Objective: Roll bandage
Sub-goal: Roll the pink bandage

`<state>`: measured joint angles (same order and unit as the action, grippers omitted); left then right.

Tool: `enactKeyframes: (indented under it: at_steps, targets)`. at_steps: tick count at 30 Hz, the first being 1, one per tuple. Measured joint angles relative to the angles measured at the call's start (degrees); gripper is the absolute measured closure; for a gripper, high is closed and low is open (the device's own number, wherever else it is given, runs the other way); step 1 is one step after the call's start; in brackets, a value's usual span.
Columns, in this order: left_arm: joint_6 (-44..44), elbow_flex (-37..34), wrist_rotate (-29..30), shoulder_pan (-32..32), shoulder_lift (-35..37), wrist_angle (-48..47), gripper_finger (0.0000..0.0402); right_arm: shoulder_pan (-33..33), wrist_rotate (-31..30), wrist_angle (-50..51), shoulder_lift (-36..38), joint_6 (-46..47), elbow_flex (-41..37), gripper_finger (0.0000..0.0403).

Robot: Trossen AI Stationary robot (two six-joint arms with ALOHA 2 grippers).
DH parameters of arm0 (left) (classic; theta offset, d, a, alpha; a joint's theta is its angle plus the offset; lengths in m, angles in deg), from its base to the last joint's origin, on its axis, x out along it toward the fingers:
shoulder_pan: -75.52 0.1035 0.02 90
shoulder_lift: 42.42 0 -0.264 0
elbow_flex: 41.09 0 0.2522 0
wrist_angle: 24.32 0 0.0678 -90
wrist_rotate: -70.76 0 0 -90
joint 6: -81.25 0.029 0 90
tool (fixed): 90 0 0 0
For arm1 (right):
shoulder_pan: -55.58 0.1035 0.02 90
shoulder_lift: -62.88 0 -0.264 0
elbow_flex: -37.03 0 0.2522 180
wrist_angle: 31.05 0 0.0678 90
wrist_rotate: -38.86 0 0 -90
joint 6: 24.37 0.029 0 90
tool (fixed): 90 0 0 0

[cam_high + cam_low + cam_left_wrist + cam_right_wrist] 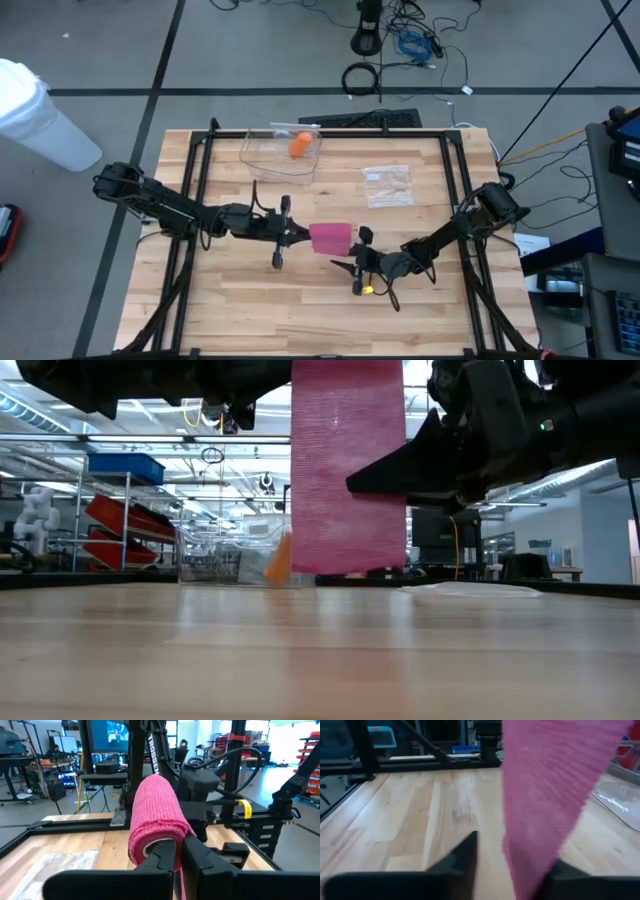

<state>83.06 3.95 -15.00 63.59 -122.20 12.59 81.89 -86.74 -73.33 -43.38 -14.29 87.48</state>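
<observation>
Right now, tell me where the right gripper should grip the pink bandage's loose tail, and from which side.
Probably the hanging strip's free end, pinched across its flat faces. The pink bandage hangs as a flat sheet off the table, its roll clamped in the left gripper. The right gripper sits beside it, so come in level from that side.

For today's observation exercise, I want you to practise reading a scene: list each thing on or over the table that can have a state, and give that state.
Pink bandage: partly rolled, held above the table between both arms, a loose strip hanging down.
Left gripper: jaws shut on the bandage roll's end.
Right gripper: at the bandage's loose strip; jaws' state unclear.
Clear plastic container: open, an orange object inside.
Clear plastic bag: lying flat on the table.
</observation>
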Motion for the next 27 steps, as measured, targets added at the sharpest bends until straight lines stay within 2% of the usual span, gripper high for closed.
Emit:
enactKeyframes:
  at_steps: [2, 6, 8, 13, 22, 27]
  targets:
    - [0.01, 0.2, -0.01, -0.21, 0.0, 0.0, 0.0393, 0.02, 0.02, 0.61, 0.0, -1.79, 0.24, 0.038]
    - [0.02, 0.68, 0.01, -0.99, 0.0, -0.03, 0.0393, -0.01, -0.36, 2.42, 0.0, -2.01, 0.24, 0.0399]
    - [0.14, 1.07, -0.48, -1.37, 0.0, -0.03, 0.0393, -0.07, -1.22, 3.97, 0.0, -1.94, 0.24, 0.0401]
    - [0.5, 1.97, -6.15, -1.76, 0.0, -0.27, 0.0393, -0.17, -5.99, 6.63, 0.0, -1.84, 0.23, 0.0403]
    - [0.42, 3.5, -7.24, -4.35, -0.02, -0.37, 0.0393, -3.22, -7.02, 9.71, 0.0, -2.69, 0.24, 0.0403]
    - [0.41, 3.57, -8.55, -5.85, -0.02, -0.41, 0.0393, -3.13, -16.2, 9.63, 0.15, -6.98, 0.24, 0.0403]
